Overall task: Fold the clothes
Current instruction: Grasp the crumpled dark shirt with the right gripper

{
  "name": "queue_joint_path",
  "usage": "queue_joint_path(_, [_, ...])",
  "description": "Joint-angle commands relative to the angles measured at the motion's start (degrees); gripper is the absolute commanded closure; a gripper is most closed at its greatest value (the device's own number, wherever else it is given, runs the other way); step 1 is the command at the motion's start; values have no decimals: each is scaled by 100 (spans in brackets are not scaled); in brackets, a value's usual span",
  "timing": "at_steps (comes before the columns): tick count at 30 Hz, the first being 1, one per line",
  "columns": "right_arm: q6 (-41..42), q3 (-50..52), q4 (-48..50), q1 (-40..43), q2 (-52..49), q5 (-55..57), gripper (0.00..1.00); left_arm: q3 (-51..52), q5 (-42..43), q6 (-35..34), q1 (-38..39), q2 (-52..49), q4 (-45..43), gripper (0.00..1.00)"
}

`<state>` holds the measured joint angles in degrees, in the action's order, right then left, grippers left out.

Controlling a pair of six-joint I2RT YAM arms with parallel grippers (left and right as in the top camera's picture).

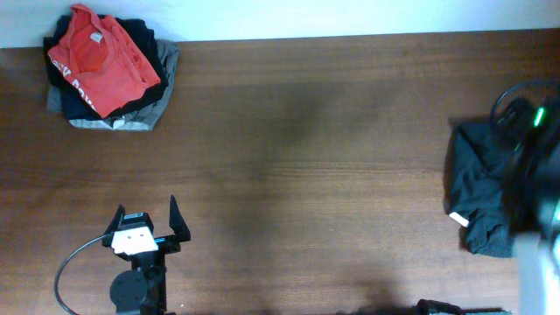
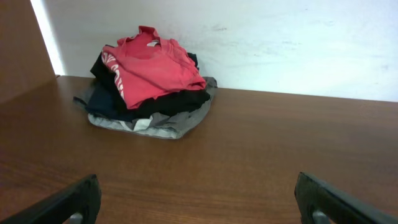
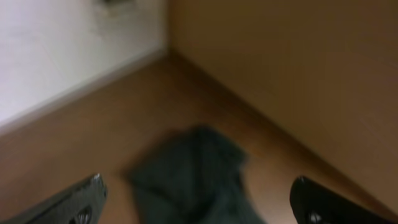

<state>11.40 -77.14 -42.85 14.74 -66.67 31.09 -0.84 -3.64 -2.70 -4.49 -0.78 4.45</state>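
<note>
While the right pincer (image 3: 199,205) hangs spread wide and empty over the clothes (image 3: 193,177), its fingers straddling the crumpled heap in the blurred wrist view, the main risk as I judge it is a blind grab. The dark cloth is bunched so that no hem, sleeve or corner can be told apart. A pinch into the middle would likely lift several layers at once and leave a knot rather than a flat sheet to fold. The heap also lies near the right end of the tabletop (image 1: 306,157), close to a brown side panel, so there is little room to spread it there, and the right arm and its cable hide part of it from overhead. Relative to the right pincer, the clothes lie well below and ahead, not touched as far as can be seen, with the small white mark (image 1: 457,219) on the heap's lower left edge. The left pincer (image 1: 147,214) is likewise released and empty, near the front left and well apart from the clothes. Farther off, in the back left corner, sits a stack of folded garments (image 1: 131,109) with a red T-shirt (image 1: 101,57) on top, no part of this job
</note>
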Motion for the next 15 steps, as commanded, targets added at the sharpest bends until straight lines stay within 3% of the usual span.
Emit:
queue_joint_path(1, [-92, -1316, -885, 804, -1464, 326, 1, 31, 39, -52, 33, 37, -7, 1])
queue_joint_path(5, [-90, -2240, -1589, 1458, -2688, -107, 2, 31, 39, -52, 33, 37, -7, 1])
queue_joint_path(15, [-92, -2315, -1659, 2100, -4260, -1215, 1, 31, 39, -50, 33, 37, -7, 1])
